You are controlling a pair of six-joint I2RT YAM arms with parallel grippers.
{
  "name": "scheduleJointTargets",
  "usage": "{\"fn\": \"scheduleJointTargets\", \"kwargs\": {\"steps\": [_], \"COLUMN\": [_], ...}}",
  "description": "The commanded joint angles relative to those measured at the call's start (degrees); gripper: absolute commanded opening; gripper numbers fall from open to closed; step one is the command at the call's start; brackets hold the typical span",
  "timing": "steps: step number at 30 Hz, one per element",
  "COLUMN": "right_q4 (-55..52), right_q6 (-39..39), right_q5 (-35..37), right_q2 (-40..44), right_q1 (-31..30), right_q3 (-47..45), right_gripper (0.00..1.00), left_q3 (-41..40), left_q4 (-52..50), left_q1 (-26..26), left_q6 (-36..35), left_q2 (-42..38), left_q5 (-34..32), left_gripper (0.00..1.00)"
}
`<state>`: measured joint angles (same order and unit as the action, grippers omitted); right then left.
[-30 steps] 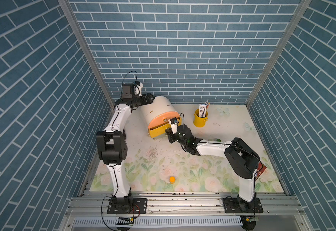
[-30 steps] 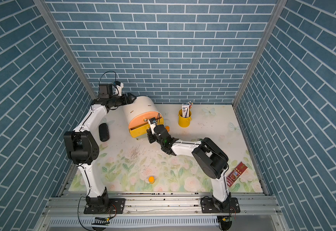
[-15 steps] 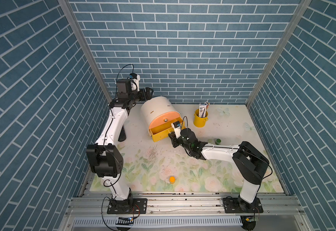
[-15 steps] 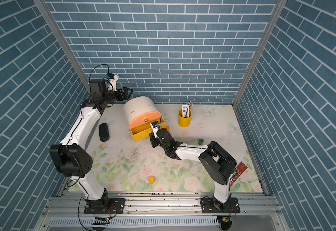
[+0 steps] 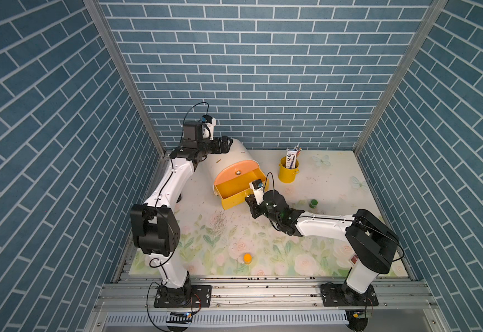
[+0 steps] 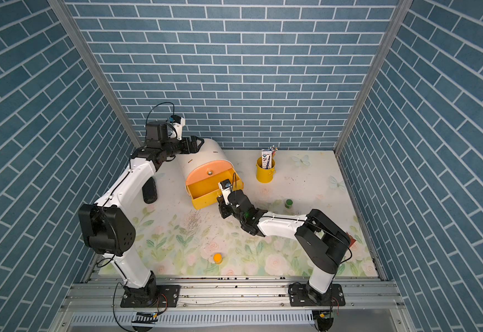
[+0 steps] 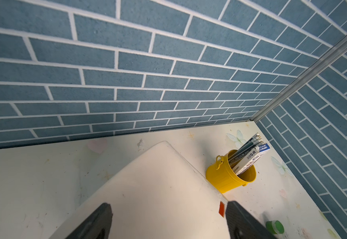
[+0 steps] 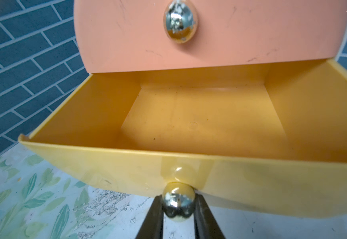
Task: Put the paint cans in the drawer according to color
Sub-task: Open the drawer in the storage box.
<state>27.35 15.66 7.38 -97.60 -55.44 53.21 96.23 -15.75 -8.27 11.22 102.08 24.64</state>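
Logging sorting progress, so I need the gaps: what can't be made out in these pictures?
Peach drawer: closed, contents hidden in every view.
Cabinet front below the pulled-out yellow drawer: covered by it in both top views.
Paint cans: only an orange-lidded can and a green-lidded can show; others unseen.
Left gripper: contact with the cabinet unclear; too small in top views.
Dark object by the left arm: too small to identify, top view.

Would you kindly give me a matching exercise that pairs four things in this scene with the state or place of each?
1. yellow drawer
2. peach drawer
3. orange-lidded jar
4. right gripper

A. closed
B. shut on a knob
C. alone on the mat
D. pulled out, empty

Pairs: 1-D, 2-A, 3-C, 4-B
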Motion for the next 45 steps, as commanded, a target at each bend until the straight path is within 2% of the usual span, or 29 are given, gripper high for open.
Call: {"fn": "scheduleJointTargets", "kwargs": {"steps": [1,24,28,34,37,45], "right_q4": [0.40,1.13,0.97,-0.86,-5.28,-15.03], "right_q6": [1.72,3.22,3.14,2.68,1.92,1.49], "right_q5": [1.54,3.61,3.52,3.22,2.55,-1.75], "right_q2": [3.18,8.20,8.60,11.59,14.21,23.63], "right_q1": [-0.81,-3.26,-3.54,-3.45,-2.56,4.50], "right_q3": [-2.02,-9.34,-9.62,-9.63,-8.39,-7.04], "right_gripper": [0.21,0.24,0.28,0.46,0.52,0.56], "left_q3": [-1.52,-0.26,0.19,0.60,0.63,1.23], "left_q4": [1.56,0.63,0.37,-0.16,-0.52,-2.55], "left_q1": [-0.60,-0.78,-0.78,-0.74,-0.78,-0.78], "left_q6": [-0.94,-1.73,-1.82,-1.98,-2.21,-2.61], "left_q2": [-1.28,2.04,2.42,2.95,2.69,1.08], "left_q5": [-0.04,-0.80,-1.04,-1.18,-1.35,-2.67], "left_gripper": [0.91,0.90,0.91,0.90,0.90,0.91]}}
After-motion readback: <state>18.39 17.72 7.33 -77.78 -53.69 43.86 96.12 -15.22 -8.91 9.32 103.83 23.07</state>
